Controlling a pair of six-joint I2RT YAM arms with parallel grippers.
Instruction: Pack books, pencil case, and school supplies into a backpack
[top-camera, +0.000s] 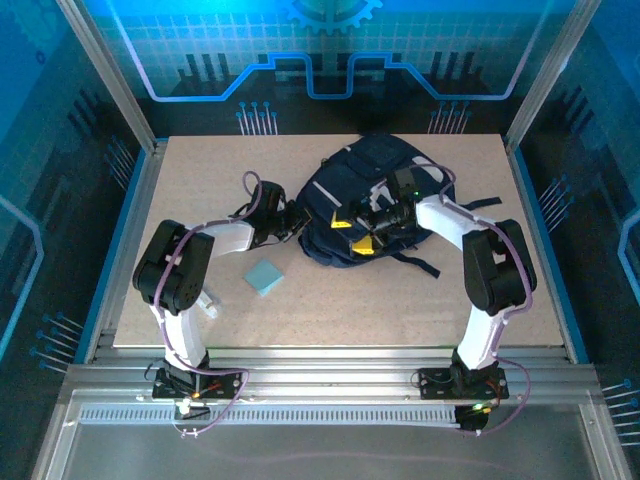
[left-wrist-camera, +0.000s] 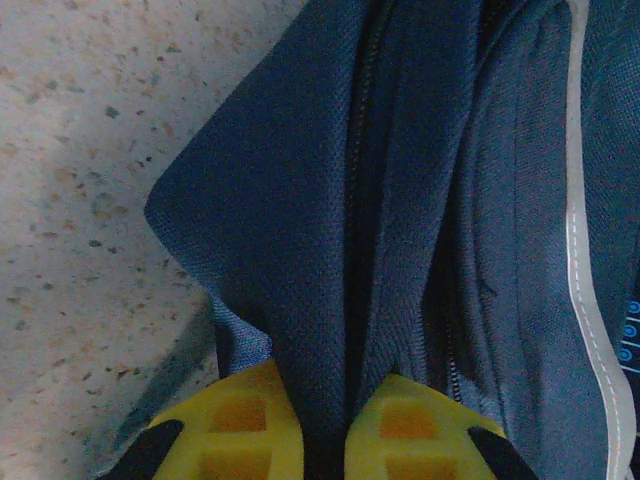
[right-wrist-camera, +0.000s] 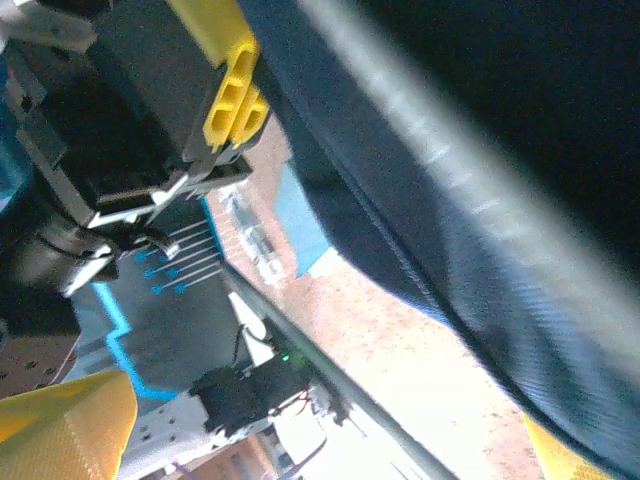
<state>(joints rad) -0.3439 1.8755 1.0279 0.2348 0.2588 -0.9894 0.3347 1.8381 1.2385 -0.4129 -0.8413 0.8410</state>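
Note:
The navy backpack (top-camera: 385, 190) lies at the middle right of the table. My left gripper (top-camera: 298, 222) is at its left edge. In the left wrist view its yellow fingers (left-wrist-camera: 250, 425) are shut on a fold of the backpack's (left-wrist-camera: 400, 200) navy fabric beside a zipper. My right gripper (top-camera: 352, 234) stands wide open at the pack's near-left edge, with the pack's fabric (right-wrist-camera: 470, 200) over its right finger. The light-blue square pad (top-camera: 264, 277) lies flat on the table, near-left of the pack and apart from both grippers. The books and the pencil case are out of view.
The speckled tabletop (top-camera: 330, 310) runs bare from the pad to the front edge. A loose black strap (top-camera: 420, 264) trails from the pack's near side. Metal frame posts (top-camera: 110, 75) and blue walls enclose the table.

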